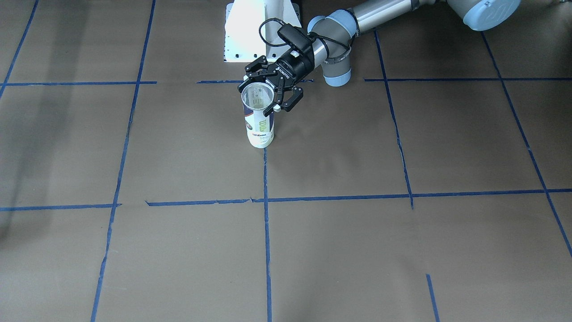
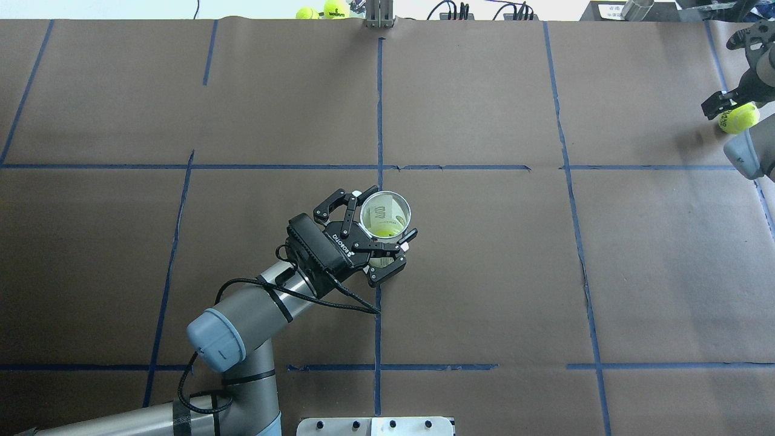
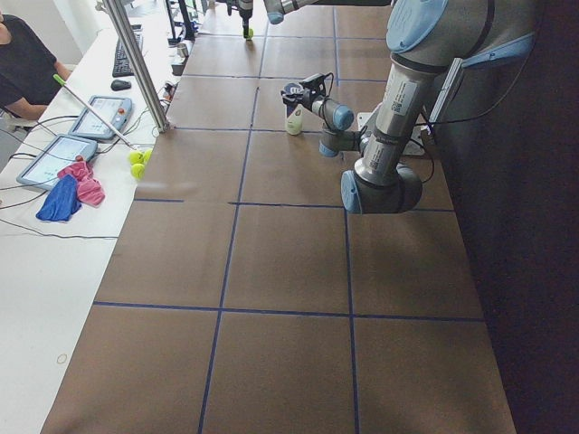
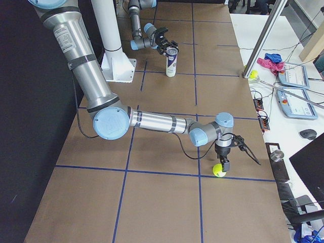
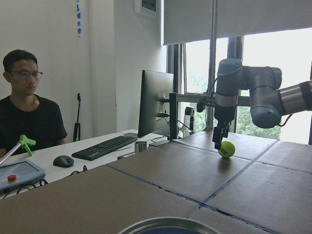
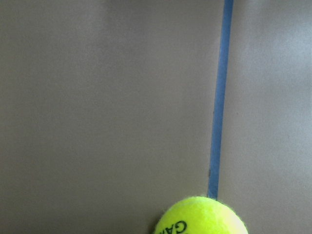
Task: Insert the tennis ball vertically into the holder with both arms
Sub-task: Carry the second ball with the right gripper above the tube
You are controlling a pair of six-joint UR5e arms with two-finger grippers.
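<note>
The holder [image 2: 385,213], a clear can with a white and navy label, stands upright near the table's middle and also shows in the front view [image 1: 260,120]. My left gripper [image 2: 382,219] is open around its silver rim, one finger on each side. A yellow-green patch shows at the can's bottom. The tennis ball [image 2: 738,118] lies on the table at the far right, also seen in the right side view [image 4: 219,170] and the right wrist view [image 6: 201,217]. My right gripper [image 4: 238,159] hangs just over it, looking open, one fingertip at the ball's top.
The white pedestal base [image 1: 259,31] stands behind the can on the robot's side. Spare tennis balls [image 2: 321,11] lie at the far table edge. An operator [image 5: 29,112] sits at a desk with a keyboard [image 5: 105,147] beyond the table's end.
</note>
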